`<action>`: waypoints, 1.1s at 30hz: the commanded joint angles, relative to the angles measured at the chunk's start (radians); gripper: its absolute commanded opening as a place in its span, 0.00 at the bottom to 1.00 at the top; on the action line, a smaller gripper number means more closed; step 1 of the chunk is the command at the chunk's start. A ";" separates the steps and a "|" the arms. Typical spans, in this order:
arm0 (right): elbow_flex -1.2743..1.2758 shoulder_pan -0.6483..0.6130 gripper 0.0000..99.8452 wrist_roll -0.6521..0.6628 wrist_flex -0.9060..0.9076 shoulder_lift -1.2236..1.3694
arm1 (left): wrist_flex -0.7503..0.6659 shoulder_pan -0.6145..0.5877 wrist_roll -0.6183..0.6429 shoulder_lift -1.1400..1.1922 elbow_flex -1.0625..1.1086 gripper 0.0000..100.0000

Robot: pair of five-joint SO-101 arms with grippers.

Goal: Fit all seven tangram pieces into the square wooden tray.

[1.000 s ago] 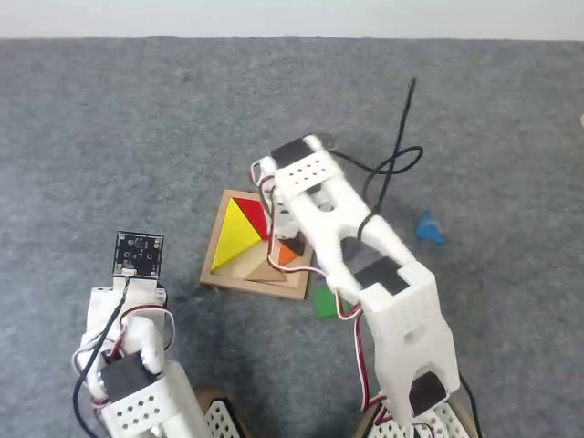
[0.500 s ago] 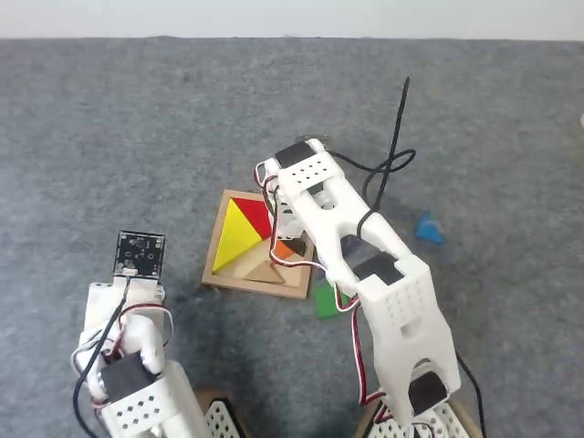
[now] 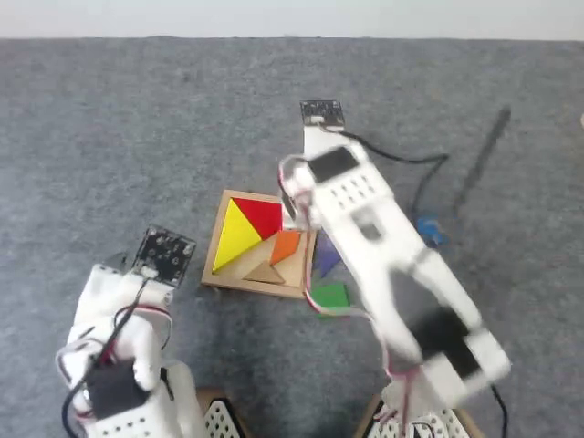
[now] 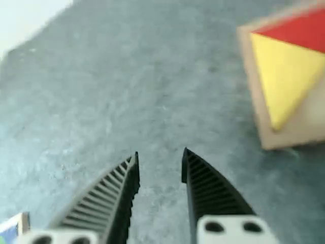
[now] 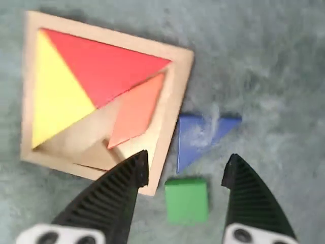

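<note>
The square wooden tray (image 3: 254,286) lies mid-table and holds a yellow triangle (image 3: 235,235), a red triangle (image 3: 260,216), an orange piece (image 3: 285,245) and a small wood-coloured triangle (image 3: 265,272). Beside the tray's right rim (image 5: 175,107) lie a blue triangle (image 5: 195,137) and a green square (image 5: 187,199) on the carpet. My right gripper (image 5: 187,161) hangs open above these two pieces, holding nothing. My left gripper (image 4: 160,157) is open over bare carpet, left of the tray (image 4: 259,112), with the yellow triangle (image 4: 284,66) off to its side.
Grey carpet covers the table. A small blue piece (image 3: 429,228) lies farther right of the tray. A black cable (image 3: 429,173) trails from the right arm across the far right. The left arm's base sits at the near left edge.
The right arm has risen and drawn back from the tray, leaving the orange piece lying inside and uncovering the blue triangle. The left arm has swung slightly towards the tray.
</note>
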 commanded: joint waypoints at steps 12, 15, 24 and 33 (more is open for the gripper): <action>0.925 0.432 0.15 0.526 -0.344 -0.791 | 0.075 0.560 0.269 0.592 -0.375 0.16; 1.013 0.487 0.11 0.557 -0.381 -0.863 | 0.035 0.557 0.270 0.643 -0.374 0.17; 1.208 0.615 0.01 0.694 -0.420 -1.053 | -0.068 0.548 0.278 0.787 -0.380 0.17; 1.330 0.624 0.01 0.724 -0.430 -1.262 | -0.114 0.382 0.054 0.959 -0.430 0.17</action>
